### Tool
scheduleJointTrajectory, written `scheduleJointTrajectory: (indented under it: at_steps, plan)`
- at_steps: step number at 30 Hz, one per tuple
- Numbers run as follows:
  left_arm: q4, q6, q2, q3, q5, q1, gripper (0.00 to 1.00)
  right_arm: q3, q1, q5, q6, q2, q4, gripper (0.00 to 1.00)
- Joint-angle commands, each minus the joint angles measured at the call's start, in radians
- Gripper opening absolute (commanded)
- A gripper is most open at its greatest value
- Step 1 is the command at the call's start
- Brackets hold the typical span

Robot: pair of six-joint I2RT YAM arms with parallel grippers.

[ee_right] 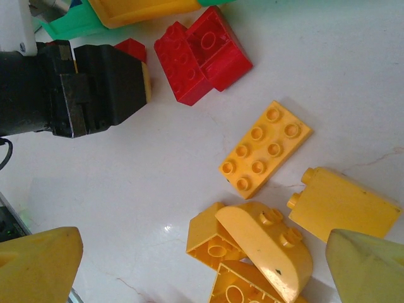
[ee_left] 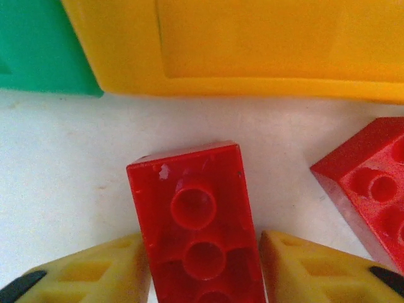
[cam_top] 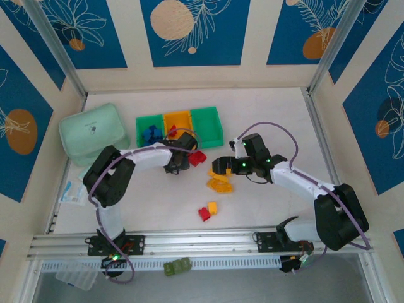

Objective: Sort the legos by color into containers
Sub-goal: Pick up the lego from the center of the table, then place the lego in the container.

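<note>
Reference landmark: orange bin (cam_top: pixel 180 121), middle of three bins in a row on the counter (cam_top: pixel 271 120).

Left pincer (cam_top: pixel 184 159):
- Closing on a red brick (ee_left: pixel 196 233), not yet gripped, with the yellow fingers (ee_left: pixel 95 274) on either side of it.
- Positioned just in front of the orange bin's near wall. Brick end pointed at that wall but apart from it, with bare counter between.

Right pincer (cam_top: pixel 218 168):
- Open, with the fingers (ee_right: pixel 38 268) spread wide.
- Positioned in front of the orange bin and off to its right, farther out than the left pincer, over the yellow-orange cluster (cam_top: pixel 219 184).

Legos, located from the orange bin:
- Red pair (ee_right: pixel 202 53): two bricks touching each other, on the counter just in front of the right corner, beside the red brick between the left pincer's fingers.
- Yellow-orange cluster: beyond the red pair, farther to the front right. Includes a flat eight-stud plate (ee_right: pixel 265 148), a plain block (ee_right: pixel 341 205) and a curved piece (ee_right: pixel 265 249) leaning on others.
- Blue legos (cam_top: pixel 150 134): inside the left green bin (cam_top: pixel 140 126), directly against the left side.
- Loose red brick (cam_top: pixel 204 214) and loose yellow-orange brick (cam_top: pixel 213 207): touching each other, well in front, near the rail.
- Red piece (cam_top: pixel 172 131): at the near left corner. Inside or on the rim, cannot tell.

Right green bin (cam_top: pixel 207 123): directly against the right side.

Mint pouch (cam_top: pixel 91 132): well to the left, past the left green bin.

Olive block (cam_top: pixel 177 267): far in front, at the rail.
</note>
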Motion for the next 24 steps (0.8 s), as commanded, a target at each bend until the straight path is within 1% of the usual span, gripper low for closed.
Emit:
scheduleJointTrajectory:
  at_steps: [1,5,8,14,17,21,24]
  plan:
    - [0.01,0.017,-0.016,-0.025,0.041,0.01,0.43,0.024,-0.003,-0.041,-0.007,0.016,-0.001,0.99]
    - [0.02,0.031,-0.068,-0.067,0.07,0.008,0.31,0.043,-0.002,-0.041,-0.02,0.021,-0.019,0.99]
    - [0.015,0.061,-0.12,-0.101,0.076,0.002,0.26,0.054,0.003,-0.042,-0.033,0.021,-0.03,0.99]
    - [-0.043,0.126,-0.25,-0.116,0.083,0.0,0.24,0.106,0.037,-0.025,-0.06,0.045,-0.057,0.99]
    - [-0.074,0.187,-0.301,-0.067,0.068,0.002,0.24,0.14,0.058,-0.009,-0.064,0.066,-0.066,0.99]
    - [-0.109,0.262,-0.286,0.047,0.043,0.022,0.24,0.166,0.074,-0.006,-0.052,0.084,-0.05,0.99]
    - [-0.104,0.298,-0.226,0.131,0.04,0.059,0.24,0.183,0.078,0.008,-0.04,0.092,-0.046,0.99]
